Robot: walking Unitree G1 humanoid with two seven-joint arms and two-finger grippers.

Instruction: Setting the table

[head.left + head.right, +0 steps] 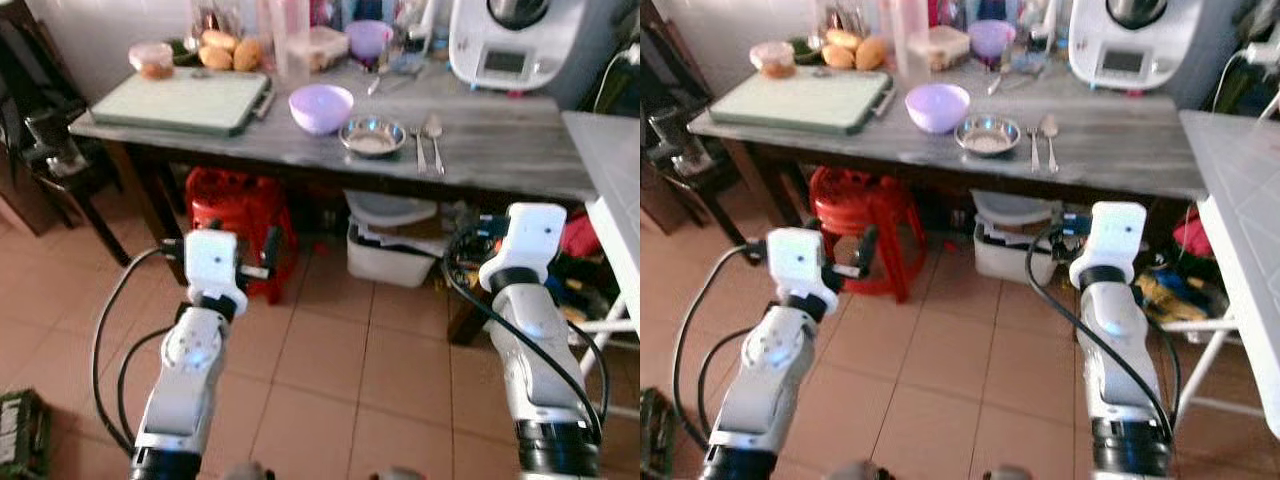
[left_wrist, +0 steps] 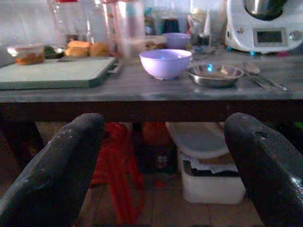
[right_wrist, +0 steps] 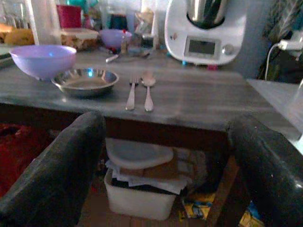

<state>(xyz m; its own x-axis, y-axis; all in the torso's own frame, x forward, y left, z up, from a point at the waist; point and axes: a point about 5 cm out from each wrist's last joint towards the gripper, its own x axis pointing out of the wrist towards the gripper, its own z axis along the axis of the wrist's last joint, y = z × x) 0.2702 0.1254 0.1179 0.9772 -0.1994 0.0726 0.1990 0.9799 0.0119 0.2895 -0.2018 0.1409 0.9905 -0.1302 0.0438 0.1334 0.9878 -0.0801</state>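
Note:
On the grey wooden table (image 1: 500, 150) a lilac bowl (image 1: 320, 108) stands beside a shallow steel dish (image 1: 372, 136). To the dish's right a fork (image 1: 419, 148) and a spoon (image 1: 435, 140) lie side by side. Both arms are held out low in front of the table, short of its front edge. My left gripper (image 2: 163, 170) is open with nothing between its black fingers (image 2: 57, 175) and faces the lilac bowl (image 2: 165, 63) and dish (image 2: 215, 74). My right gripper (image 3: 163, 165) is open and empty too, facing the fork (image 3: 131, 94) and spoon (image 3: 148, 92).
A green board (image 1: 180, 100) lies at the table's left end, with jars, bread rolls and a white kitchen machine (image 1: 510, 40) along the back. Under the table stand a red stool (image 1: 240, 225) and a white tub (image 1: 390, 255). A white table (image 1: 610, 170) juts in at the right.

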